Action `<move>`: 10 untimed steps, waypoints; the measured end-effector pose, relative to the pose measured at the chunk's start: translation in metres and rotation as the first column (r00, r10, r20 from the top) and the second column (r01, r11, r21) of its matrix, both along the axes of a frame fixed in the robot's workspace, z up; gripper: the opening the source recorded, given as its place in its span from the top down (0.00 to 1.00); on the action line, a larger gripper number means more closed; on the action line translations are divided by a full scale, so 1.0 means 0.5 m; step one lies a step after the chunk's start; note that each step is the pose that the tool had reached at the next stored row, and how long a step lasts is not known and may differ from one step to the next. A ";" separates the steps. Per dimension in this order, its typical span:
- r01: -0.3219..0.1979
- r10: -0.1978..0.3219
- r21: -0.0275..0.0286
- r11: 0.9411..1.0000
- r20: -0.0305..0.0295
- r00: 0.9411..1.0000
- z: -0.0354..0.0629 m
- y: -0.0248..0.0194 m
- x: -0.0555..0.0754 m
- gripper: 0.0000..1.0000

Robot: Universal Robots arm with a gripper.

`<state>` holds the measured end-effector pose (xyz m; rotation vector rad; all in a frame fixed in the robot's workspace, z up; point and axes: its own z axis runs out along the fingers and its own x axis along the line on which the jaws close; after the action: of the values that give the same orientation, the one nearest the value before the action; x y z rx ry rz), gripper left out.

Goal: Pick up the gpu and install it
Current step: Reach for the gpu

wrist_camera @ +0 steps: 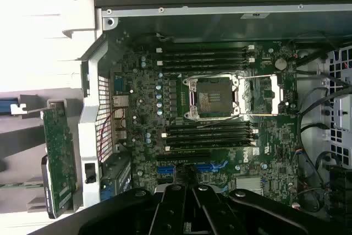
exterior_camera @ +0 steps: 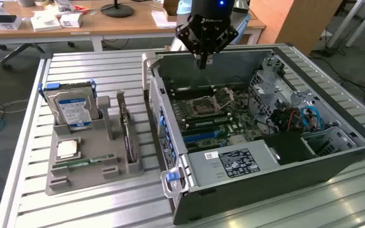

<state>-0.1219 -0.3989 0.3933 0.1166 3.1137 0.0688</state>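
Note:
The gpu (exterior_camera: 127, 135) is a thin flat card standing on edge in a slot of the grey parts holder (exterior_camera: 91, 178), left of the open computer case (exterior_camera: 258, 142) in the exterior view. In the wrist view the gpu (wrist_camera: 58, 155) shows its circuit-board face just outside the case's rear panel. My gripper (exterior_camera: 201, 62) hangs above the far wall of the case, well apart from the gpu. It is shut and holds nothing. In the wrist view the gripper (wrist_camera: 190, 188) points down over the motherboard (wrist_camera: 220, 108), near its blue slots (wrist_camera: 192, 168).
The holder also carries a hard drive with a blue-white label (exterior_camera: 73, 109), a CPU chip (exterior_camera: 67, 148) and a green RAM stick (exterior_camera: 84, 161). The case's power supply (exterior_camera: 233, 164) and cables (exterior_camera: 306, 118) fill its near right side. A wooden desk (exterior_camera: 74, 23) stands behind.

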 end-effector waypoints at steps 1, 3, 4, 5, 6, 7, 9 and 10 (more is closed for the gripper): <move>0.000 0.000 0.000 1.000 0.000 1.000 0.000 0.0000 0.000 0.89; 0.000 0.000 0.000 1.000 0.000 1.000 0.000 0.0000 0.000 0.89; 0.000 0.000 0.000 1.000 0.000 1.000 0.000 0.0000 0.000 0.89; 0.000 0.000 0.000 1.000 0.000 1.000 0.000 0.0000 0.000 0.89; 0.000 0.000 0.000 1.000 0.000 1.000 0.000 0.0000 0.000 0.89; 0.000 0.000 0.000 1.000 0.000 1.000 0.000 0.0000 0.000 0.89; 0.000 0.000 0.000 1.000 0.000 1.000 0.000 0.0000 0.000 0.89; 0.000 0.000 0.000 1.000 0.000 1.000 0.000 0.0000 0.000 0.89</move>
<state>-0.1219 -0.3989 0.3933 0.1165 3.1137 0.0689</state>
